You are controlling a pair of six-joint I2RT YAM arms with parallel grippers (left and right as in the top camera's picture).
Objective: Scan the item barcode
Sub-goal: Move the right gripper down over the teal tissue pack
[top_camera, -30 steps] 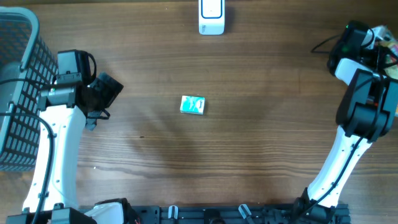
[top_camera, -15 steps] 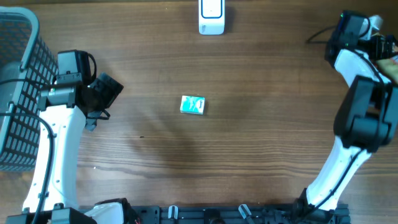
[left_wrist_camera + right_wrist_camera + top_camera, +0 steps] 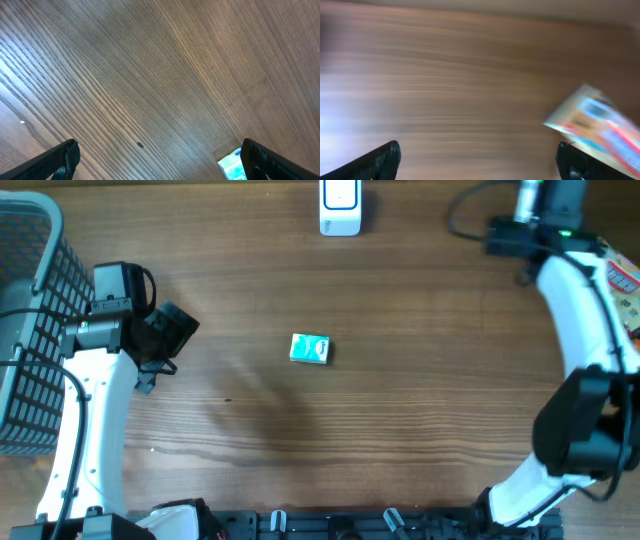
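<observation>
My left gripper hangs open over the bare desk, its two fingers wide apart with nothing between them. The item, a small teal box, lies flat near the middle of the desk, well apart from both my arms. In the left wrist view only a corner of it shows, just beside one finger. My right gripper is open too and empty, up at the far right of the desk. Its view is blurred, with a colourful packet off to one side. The white scanner stands at the far edge, beyond the box. A dark mesh basket sits at the far left, beside my left arm.
</observation>
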